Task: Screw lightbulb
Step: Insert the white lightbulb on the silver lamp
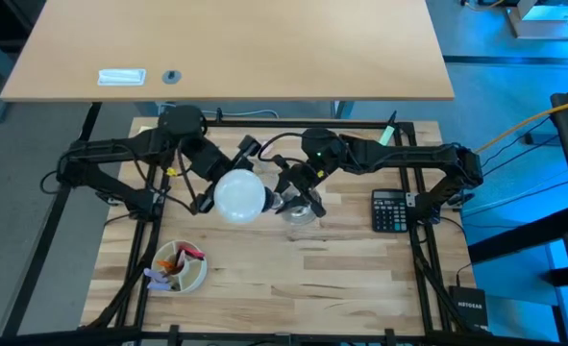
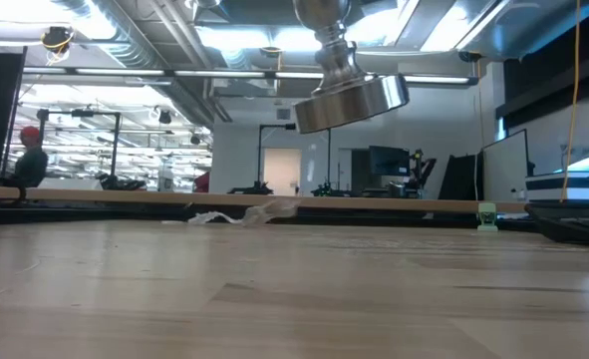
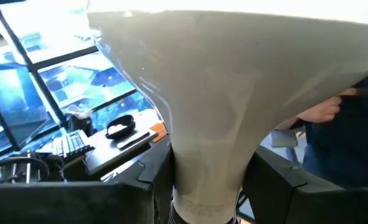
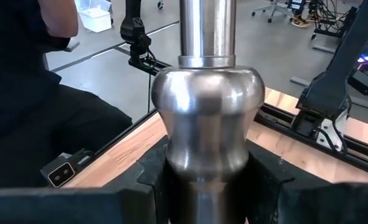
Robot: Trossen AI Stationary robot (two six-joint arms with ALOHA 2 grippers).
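The white lightbulb [image 1: 240, 195] hangs above the table's middle, with my left gripper [image 1: 214, 188] shut on it. Its neck [image 3: 205, 155] fills the left wrist view between the two dark fingers. Just to its right is the shiny silver stand [image 1: 301, 207], with my right gripper [image 1: 298, 189] shut on its stem. In the low view the stand's round foot [image 2: 354, 100] floats tilted, well above the tabletop. The stand's socket end is hidden in every view. My left gripper pinches the lightbulb's narrow neck [image 3: 202, 180], just above the screw base, between its two fingers [image 3: 143, 183]. The fingers come about level from the table's left side. The bulb is lifted clear of the table, and its dome widens out beyond the fingers. My right gripper pinches the stand's stem at its rounded bulge [image 4: 208, 143] between its two fingers [image 4: 152, 186]. The fingers come roughly level from the table's right side and lie across the stem. The stand is lifted clear, with its foot [image 2: 354, 100] lowest and tilted.
A black calculator [image 1: 391, 210] lies on the wooden table [image 1: 293, 279] at the right. A pale bowl [image 1: 180, 267] with small coloured things stands near the left front. A person's dark clothing [image 4: 34, 112] shows beyond the table's edge. A second, lighter table [image 1: 235, 48] stands behind.
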